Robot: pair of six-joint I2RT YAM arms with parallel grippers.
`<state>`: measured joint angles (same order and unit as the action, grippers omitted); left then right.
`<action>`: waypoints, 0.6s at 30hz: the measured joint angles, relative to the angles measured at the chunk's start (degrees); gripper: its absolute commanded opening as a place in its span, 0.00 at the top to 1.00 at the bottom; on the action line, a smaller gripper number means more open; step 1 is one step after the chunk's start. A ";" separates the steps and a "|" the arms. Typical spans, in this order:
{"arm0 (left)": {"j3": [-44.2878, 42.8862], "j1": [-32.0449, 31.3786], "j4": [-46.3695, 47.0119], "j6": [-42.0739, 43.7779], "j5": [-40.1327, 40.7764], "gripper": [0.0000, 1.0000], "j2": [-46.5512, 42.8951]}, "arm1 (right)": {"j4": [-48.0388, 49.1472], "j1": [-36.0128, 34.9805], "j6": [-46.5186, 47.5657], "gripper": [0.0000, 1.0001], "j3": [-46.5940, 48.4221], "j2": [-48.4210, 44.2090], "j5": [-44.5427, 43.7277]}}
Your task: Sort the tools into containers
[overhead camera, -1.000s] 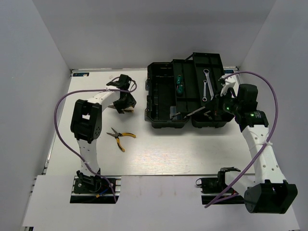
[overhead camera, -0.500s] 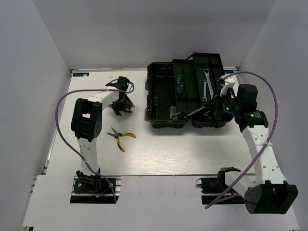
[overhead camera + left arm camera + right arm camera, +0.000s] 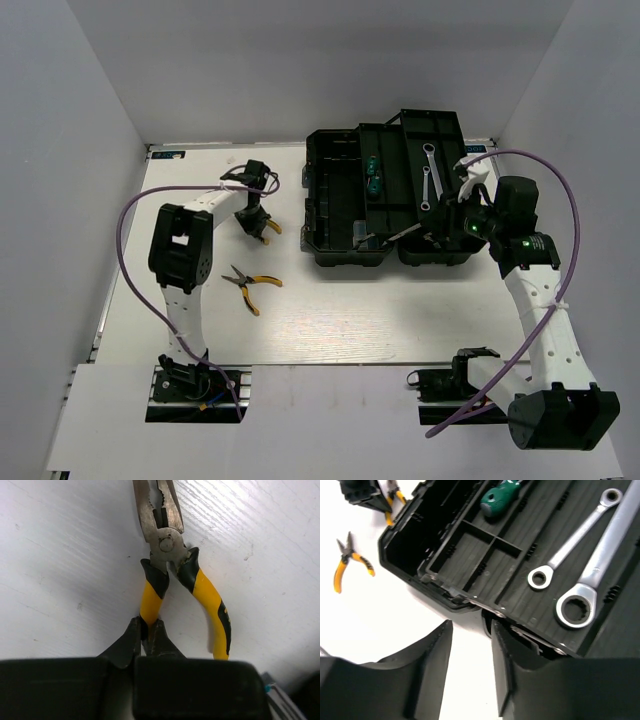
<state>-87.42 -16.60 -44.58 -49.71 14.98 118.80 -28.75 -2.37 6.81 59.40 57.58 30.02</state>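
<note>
Partly hidden: pliers [image 3: 161, 550] handle tip, pinched between left jaws.

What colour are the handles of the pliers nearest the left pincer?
Yellow-and-black pliers handles; left wrist view.

left arm [image 3: 180, 250] was extended forward with its elbow raised and wrist angled downward | left pincer [image 3: 146, 630] had its fingers pinched together on one handle of the pliers [image 3: 167, 547] | right arm [image 3: 545, 310] was stretched forward, wrist turned to the left | right pincer [image 3: 470, 627] had its fingers parted, gripping nothing
</note>
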 measured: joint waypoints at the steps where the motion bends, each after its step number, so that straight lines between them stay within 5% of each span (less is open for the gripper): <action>1: 0.42 -0.04 0.26 0.74 0.20 1.00 -0.31 | -0.09 0.00 0.31 0.55 0.00 0.00 0.63; 7: 0.85 -1.07 2.51 8.79 0.52 1.00 -5.86 | -0.76 -0.42 1.36 0.55 -0.07 0.00 3.13; 10: 0.83 -1.60 8.90 15.13 -6.80 1.00 -13.05 | -1.20 -0.79 1.55 0.55 -0.07 0.00 3.56; 15: -15.28 -4.11 12.83 25.55 -27.12 1.00 -8.98 | -2.67 -2.43 3.15 0.82 0.37 1.75 5.27; 18: -21.33 -7.43 15.10 29.33 -32.79 1.00 -4.37 | -4.37 -4.26 4.24 0.87 1.18 3.89 6.23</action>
<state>-108.75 -24.03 -29.47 -20.38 -17.80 114.43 -33.12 -6.63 11.05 60.58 61.47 36.25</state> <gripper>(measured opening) 0.179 0.147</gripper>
